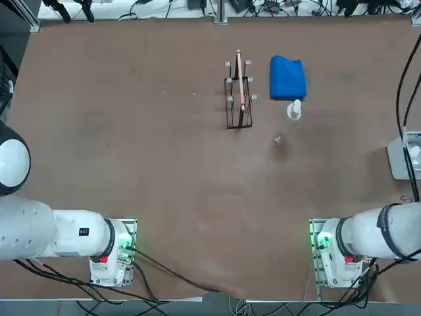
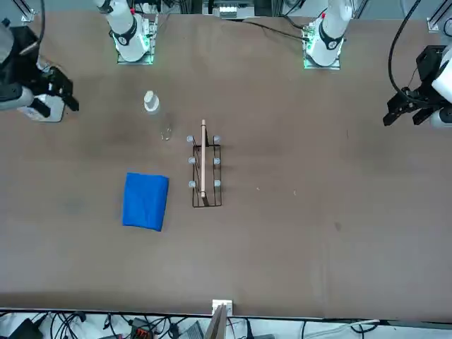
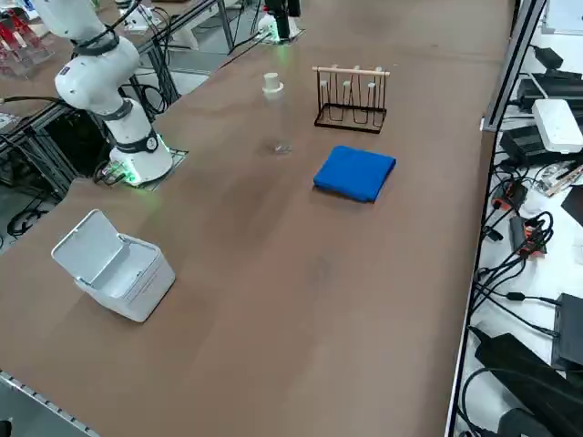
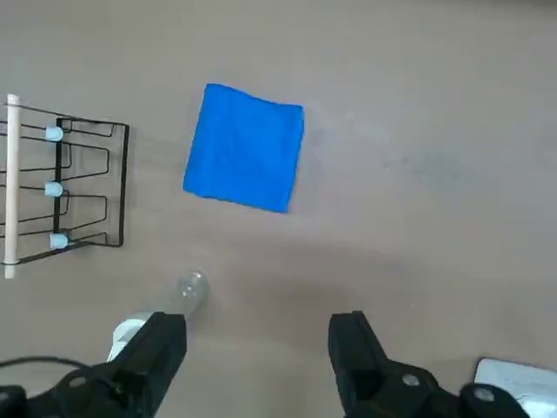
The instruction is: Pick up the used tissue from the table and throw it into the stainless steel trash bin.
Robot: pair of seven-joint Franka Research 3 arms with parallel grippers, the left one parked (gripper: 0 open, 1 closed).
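Across the brown counter (image 1: 164, 197), the open-lidded bin (image 3: 137, 284) sits at the right. The right side view shows its raised lid (image 3: 88, 244) and whole body; the top view cuts it off at the edge, partly behind cables. The right end effector (image 4: 258, 320) is open and empty, its fingers well apart above the counter, as the wrist view shows.

Far off stand the wire rack (image 1: 239, 99) and, to its right, the blue cloth (image 1: 287, 78). Just nearer than the cloth is the bottle (image 3: 279, 123), upright in the right side view; from overhead, mostly its white cap reads.

I cannot make out the used tissue in any view, so its place is uncertain. It would likely be light, soft and easily torn; a gentle pinch across the middle of the wad should suit it.
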